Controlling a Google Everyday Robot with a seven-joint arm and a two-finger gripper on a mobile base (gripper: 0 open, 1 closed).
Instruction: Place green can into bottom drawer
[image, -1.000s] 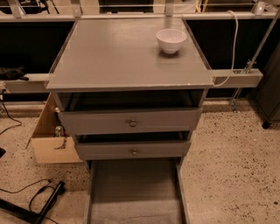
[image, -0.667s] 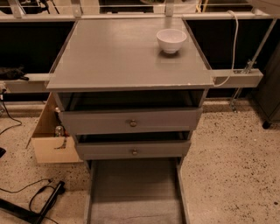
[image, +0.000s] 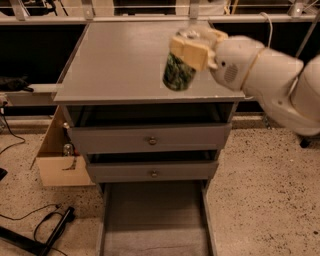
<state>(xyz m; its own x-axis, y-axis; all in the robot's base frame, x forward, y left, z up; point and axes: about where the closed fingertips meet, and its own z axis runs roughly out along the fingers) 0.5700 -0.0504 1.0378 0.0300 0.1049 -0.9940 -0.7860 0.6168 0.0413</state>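
The green can (image: 178, 74) hangs in the air over the right front part of the grey cabinet top (image: 120, 60), tilted a little. My gripper (image: 192, 50) comes in from the right and is shut on the can's upper part, with its cream fingers (image: 186, 50) around the silver rim. The white arm (image: 270, 75) stretches off to the right edge. The bottom drawer (image: 155, 215) is pulled out at floor level below the cabinet, and its flat grey floor is bare. The can is well above and behind it.
Two grey drawers with round knobs, the upper (image: 150, 139) and the lower (image: 152, 172), stand slightly ajar above the bottom drawer. An open cardboard box (image: 60, 167) sits left of the cabinet. Cables and a black bar (image: 50, 227) lie on the speckled floor at lower left.
The arm has come into view from the right, holding the green can over the cabinet top. The white bowl seen earlier on the top is now hidden behind the gripper.
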